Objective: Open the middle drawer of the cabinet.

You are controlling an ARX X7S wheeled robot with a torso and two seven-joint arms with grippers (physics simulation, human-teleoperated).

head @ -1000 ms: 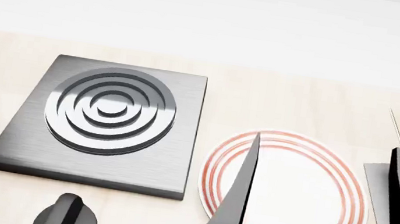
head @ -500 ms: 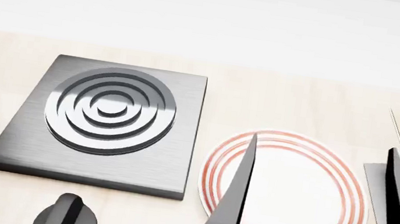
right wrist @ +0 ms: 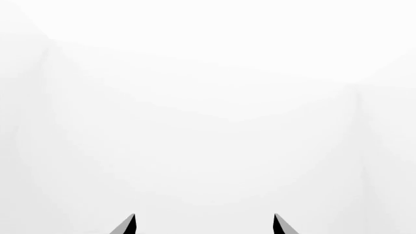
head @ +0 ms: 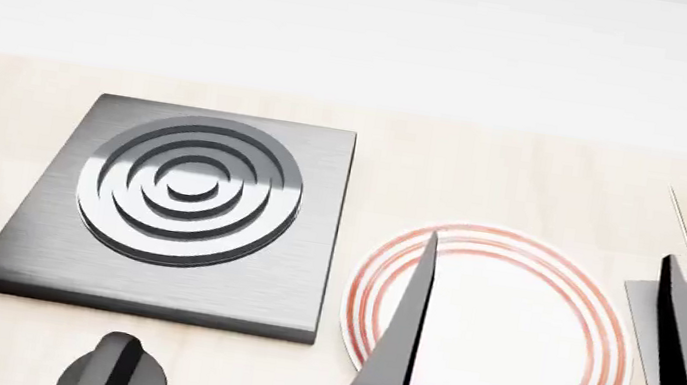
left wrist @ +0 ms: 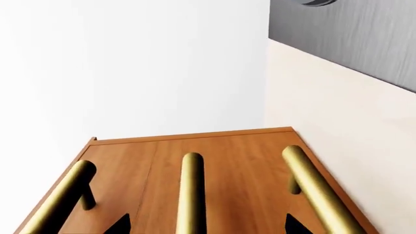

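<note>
Leftward since earlier, the left gripper (left wrist: 206, 225), jaws wide, straddles the middle drawer (left wrist: 221, 170)'s bar handle (left wrist: 191, 195) lengthwise.

Count: one orange-brown wooden cabinet (left wrist: 195, 161); three brass cylindrical bar handles on its front, the middle one (left wrist: 191, 195) on the middle drawer (left wrist: 224, 170). One grey metal burner plate with concentric rings (head: 187, 206). One white round plate with red rim stripes (head: 492, 335). One black knob (head: 116, 375).

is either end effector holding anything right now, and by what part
Nothing is held. The left end effector is open, its fingertips either side of the middle drawer's handle. The right end effector is open and empty.
</note>
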